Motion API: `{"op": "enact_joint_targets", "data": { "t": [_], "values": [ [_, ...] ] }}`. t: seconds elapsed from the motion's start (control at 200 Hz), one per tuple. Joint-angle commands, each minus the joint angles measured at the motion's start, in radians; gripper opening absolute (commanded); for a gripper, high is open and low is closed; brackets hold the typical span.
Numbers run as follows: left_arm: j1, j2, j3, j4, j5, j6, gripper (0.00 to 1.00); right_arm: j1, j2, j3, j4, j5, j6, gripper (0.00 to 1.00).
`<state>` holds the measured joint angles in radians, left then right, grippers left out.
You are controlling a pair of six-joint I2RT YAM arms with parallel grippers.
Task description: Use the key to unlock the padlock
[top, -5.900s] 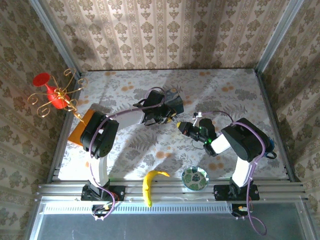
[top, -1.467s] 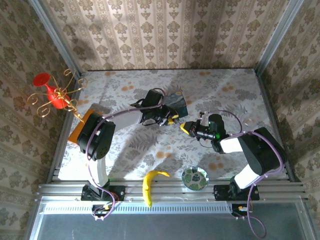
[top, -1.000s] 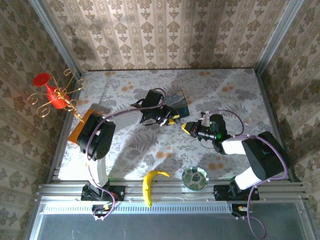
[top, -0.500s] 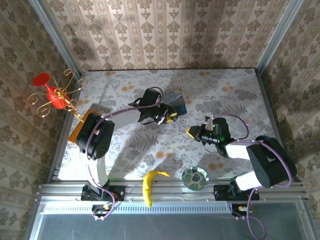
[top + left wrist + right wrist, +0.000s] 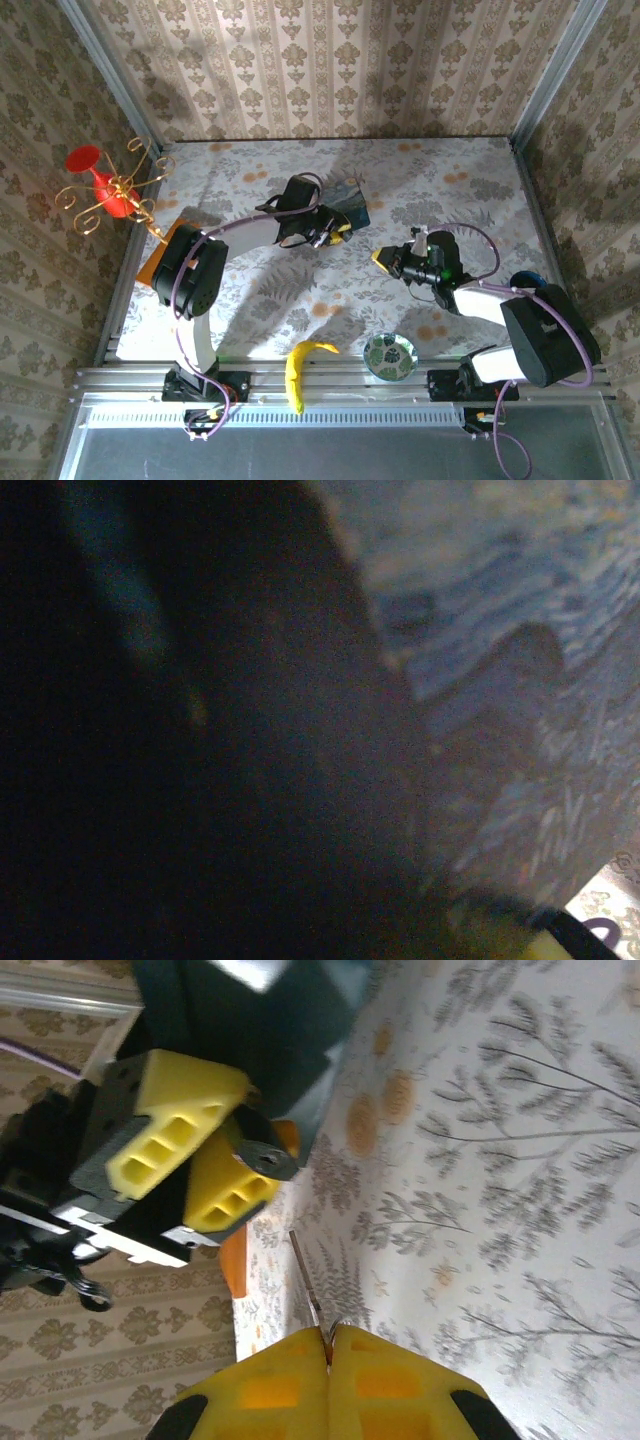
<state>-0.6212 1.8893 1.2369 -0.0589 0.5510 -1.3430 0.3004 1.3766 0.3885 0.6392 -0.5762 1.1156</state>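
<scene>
Here, the right pincer (image 5: 328, 1345) pinches the key (image 5: 305, 1282), near the padlock (image 5: 267, 1160).

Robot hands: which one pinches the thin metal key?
The right hand, yellow fingers shut on the key; the left hand grips the dark padlock.

In the left wrist view, the blue painted box (image 5: 520, 630) is smeared by blur and cut off by the frame. In the right wrist view, the key (image 5: 304, 1282) is hidden at its head between the pads of the right end effector (image 5: 328, 1338), itself cut off below. The padlock (image 5: 263, 1159) is largely covered by the left end effector (image 5: 255, 1140).
</scene>
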Motion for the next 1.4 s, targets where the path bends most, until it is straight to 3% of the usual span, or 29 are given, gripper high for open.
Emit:
{"op": "enact_joint_targets", "data": {
  "t": [0.0,0.325,1.396],
  "values": [
    [-0.009,-0.01,-0.003,0.004,0.036,-0.02,0.0,0.024,0.045,0.053,0.052,-0.008,-0.033,0.0],
    [-0.017,-0.012,-0.007,0.016,0.047,-0.035,0.0,0.055,0.157,0.104,0.113,0.003,-0.019,0.0],
    [-0.02,-0.013,-0.013,0.022,0.061,-0.041,0.0,0.055,0.207,0.136,0.135,0.051,-0.02,0.0]
  ]
}}
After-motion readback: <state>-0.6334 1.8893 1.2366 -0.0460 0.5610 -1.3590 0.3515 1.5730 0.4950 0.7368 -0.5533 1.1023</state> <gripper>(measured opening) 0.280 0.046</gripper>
